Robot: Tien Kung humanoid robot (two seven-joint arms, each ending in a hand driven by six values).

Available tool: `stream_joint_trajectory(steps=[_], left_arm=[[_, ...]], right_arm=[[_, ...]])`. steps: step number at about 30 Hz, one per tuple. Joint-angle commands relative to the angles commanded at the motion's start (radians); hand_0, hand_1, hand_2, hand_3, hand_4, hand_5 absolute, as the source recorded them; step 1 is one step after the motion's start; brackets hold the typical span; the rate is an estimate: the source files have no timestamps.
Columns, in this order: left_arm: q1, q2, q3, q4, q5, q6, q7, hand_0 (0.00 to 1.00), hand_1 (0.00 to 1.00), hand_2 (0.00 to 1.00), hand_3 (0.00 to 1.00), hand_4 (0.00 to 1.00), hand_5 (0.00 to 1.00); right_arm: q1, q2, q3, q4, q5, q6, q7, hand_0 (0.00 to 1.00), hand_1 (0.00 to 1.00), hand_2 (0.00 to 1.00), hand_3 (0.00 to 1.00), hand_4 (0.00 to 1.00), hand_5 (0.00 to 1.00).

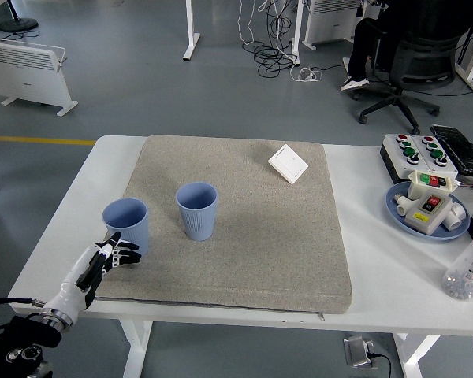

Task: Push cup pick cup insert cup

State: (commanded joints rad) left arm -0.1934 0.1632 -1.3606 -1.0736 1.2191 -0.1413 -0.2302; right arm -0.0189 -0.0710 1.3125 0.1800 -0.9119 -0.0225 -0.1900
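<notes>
While fingers curl loosely, holding nothing, left hand (102, 258) sits just below left blue cup (126, 226), near-touching.

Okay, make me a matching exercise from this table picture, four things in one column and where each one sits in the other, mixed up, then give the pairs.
Things:
1. left cup
2. middle cup
3. white switch plate
4. blue plate

Places:
A. far right part of the grey mat
B. on the bare table, right of the mat, holding control boxes
C. at the mat's left edge, just beyond the left hand
D. upright on the mat, left of its centre

Pairs: 1-C, 2-D, 3-A, 4-B
</notes>
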Motion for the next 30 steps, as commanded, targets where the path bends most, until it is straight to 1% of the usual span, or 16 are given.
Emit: stream_joint_trajectory(steps=[8, 18, 26, 30], left_arm=[[-0.021, 0.011, 0.009, 0.022, -0.003, -0.002, -0.005, 0.67, 0.542, 0.503, 0.51, 0.585, 0.998], [-0.072, 0.025, 0.029, 0.062, -0.02, -0.002, -0.018, 0.67, 0.54, 0.501, 0.507, 0.585, 0.998], [-0.101, 0.016, 0.025, 0.109, -0.033, -0.005, -0.025, 0.67, 0.538, 0.5, 0.508, 0.584, 0.998], [-0.125, 0.01, 0.016, 0.138, -0.054, -0.006, -0.032, 0.67, 0.538, 0.5, 0.508, 0.584, 0.998]], right_arm=[[0.002, -0.001, -0.007, 0.0, 0.001, 0.0, -0.001, 0.755, 0.645, 0.673, 0.573, 0.09, 0.444], [0.008, -0.002, -0.02, 0.0, 0.004, 0.002, -0.001, 0.755, 0.644, 0.671, 0.573, 0.09, 0.444], [0.012, -0.001, -0.029, 0.0, 0.006, 0.003, -0.003, 0.755, 0.644, 0.669, 0.573, 0.09, 0.445], [0.014, -0.001, -0.03, 0.0, 0.001, 0.003, -0.005, 0.755, 0.644, 0.669, 0.573, 0.09, 0.445]])
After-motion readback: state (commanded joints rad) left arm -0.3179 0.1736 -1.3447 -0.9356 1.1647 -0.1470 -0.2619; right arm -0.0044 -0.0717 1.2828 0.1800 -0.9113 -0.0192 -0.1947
